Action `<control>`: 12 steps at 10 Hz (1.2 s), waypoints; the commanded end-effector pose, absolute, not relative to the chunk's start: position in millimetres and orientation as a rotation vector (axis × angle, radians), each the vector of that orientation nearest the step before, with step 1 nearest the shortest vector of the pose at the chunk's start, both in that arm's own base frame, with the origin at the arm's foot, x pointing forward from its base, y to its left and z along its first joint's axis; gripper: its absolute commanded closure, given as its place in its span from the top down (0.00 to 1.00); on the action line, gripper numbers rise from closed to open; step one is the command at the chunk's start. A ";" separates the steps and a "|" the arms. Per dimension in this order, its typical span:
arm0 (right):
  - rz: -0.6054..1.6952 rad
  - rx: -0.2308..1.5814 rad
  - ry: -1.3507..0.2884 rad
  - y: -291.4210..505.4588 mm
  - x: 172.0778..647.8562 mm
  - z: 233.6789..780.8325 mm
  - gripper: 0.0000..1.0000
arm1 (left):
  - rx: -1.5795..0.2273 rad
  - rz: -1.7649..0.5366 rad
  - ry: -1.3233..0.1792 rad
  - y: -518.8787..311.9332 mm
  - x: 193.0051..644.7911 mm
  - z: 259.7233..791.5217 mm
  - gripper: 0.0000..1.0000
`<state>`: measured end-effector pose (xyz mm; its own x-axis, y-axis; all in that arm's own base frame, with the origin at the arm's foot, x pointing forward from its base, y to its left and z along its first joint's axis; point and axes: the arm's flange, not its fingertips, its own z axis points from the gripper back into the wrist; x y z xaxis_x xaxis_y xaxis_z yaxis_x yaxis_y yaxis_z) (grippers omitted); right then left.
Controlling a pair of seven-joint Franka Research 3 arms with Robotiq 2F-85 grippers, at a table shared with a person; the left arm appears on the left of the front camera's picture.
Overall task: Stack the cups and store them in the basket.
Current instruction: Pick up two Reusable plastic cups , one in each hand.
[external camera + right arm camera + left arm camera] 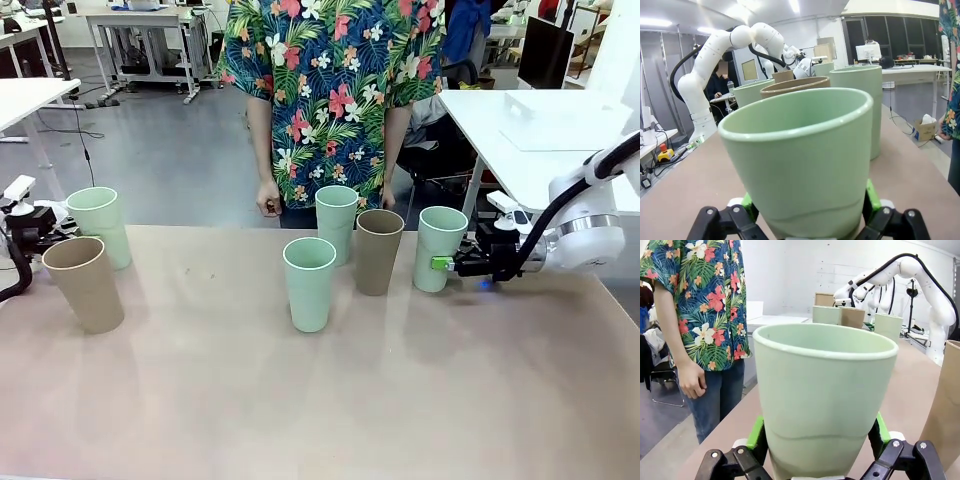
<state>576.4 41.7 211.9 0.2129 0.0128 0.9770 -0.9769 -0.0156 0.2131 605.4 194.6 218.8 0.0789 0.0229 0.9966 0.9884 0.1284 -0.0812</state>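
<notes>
Right arm [590, 232] entering from the right edge of the front view, elbow high, wrist level at table height. Right gripper [447, 263] pointing toward frame left, open low around the right-hand mint cup [440, 247], one green pad [442, 264] showing against its wall. In the right wrist view, the same cup upright between both pads [871, 197] at its lower sides, base cut off by the bottom edge. Left arm [25, 238] low at the left edge of the front view, largely cropped, fingertips hard to make out there beside the left-hand mint cup [100, 225]. In the left wrist view, left gripper [820, 440] open low around that cup, a green pad on either side, cup foot hidden behind the finger links. Remaining cups upright on the table [300, 410]: left tan cup [85, 283] just in front of the left-hand mint cup; front mint cup [309, 283] at centre; rear mint cup [336, 222] behind it; middle tan cup [378, 250] between the rear mint cup and the right-hand mint cup. Person [330, 90] standing at the far edge, arms hanging, one hand [268, 203] near the table edge, figure cut off by the top of the frame. In both wrist views, the far cups partly masked by the near cup's rim.
</notes>
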 end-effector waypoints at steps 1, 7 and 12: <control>1.093 1.311 -1.034 44.2 570.6 216.8 1.00 | -1.165 -1.024 -1.244 183.8 597.1 221.3 1.00; 1.105 1.303 -1.037 42.5 571.1 216.6 0.60 | -1.170 -1.021 -1.256 184.7 595.6 223.4 0.62; 1.079 1.305 -1.038 41.5 575.8 212.3 0.66 | -1.172 -1.041 -1.227 192.8 603.6 219.8 0.34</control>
<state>573.9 41.0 212.7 0.1961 0.0257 0.9802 -0.9794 -0.0447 0.1971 603.9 193.8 220.3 0.0791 0.0395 0.9961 0.9881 0.1293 -0.0836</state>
